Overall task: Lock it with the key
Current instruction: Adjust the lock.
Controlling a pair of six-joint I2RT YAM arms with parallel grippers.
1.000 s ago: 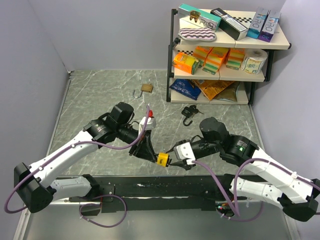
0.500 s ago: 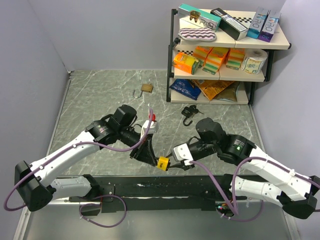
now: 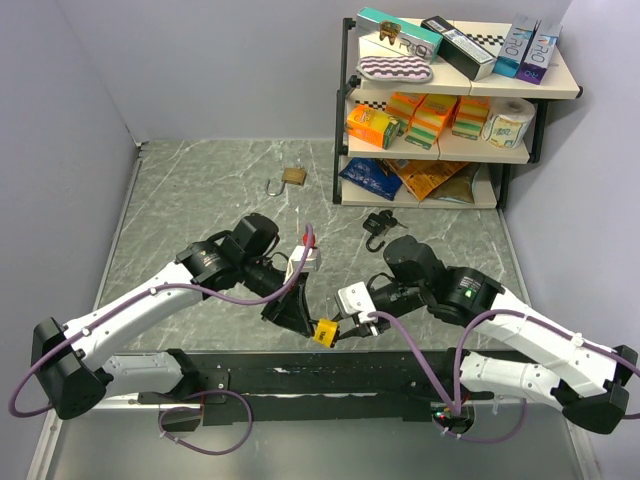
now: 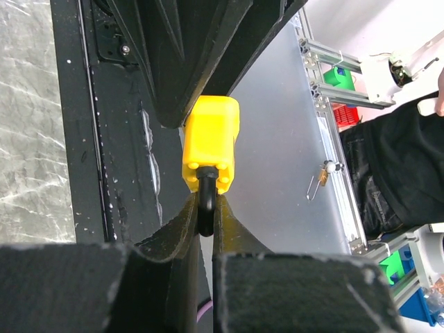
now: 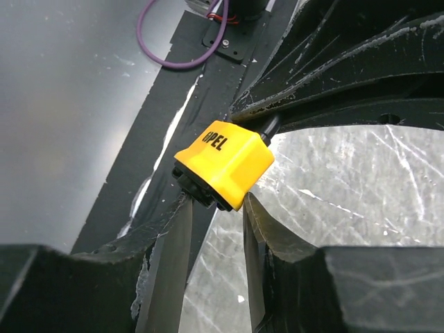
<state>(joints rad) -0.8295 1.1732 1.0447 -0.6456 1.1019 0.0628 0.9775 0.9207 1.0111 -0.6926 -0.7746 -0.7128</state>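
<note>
Above the tabletop's (image 3: 200,200) near edge, the left pincer (image 4: 202,209) clamps shut on the black shackle (image 4: 206,195) of the yellow padlock (image 4: 210,139), apparently steadying it while the half-closed right pincer (image 5: 214,208) straddles its bottom end, grip uncertain.

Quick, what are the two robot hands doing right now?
Left gripper: shut on the shackle of the yellow padlock.
Right gripper: fingers either side of the padlock's body; cannot tell if gripping.

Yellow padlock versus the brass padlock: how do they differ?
The yellow padlock has a yellow body; the brass padlock is bare metal. The yellow padlock is gripped by its shackle between the jaws of the left gripper; the brass padlock lies untouched on the table. Both are padlocks.
</note>
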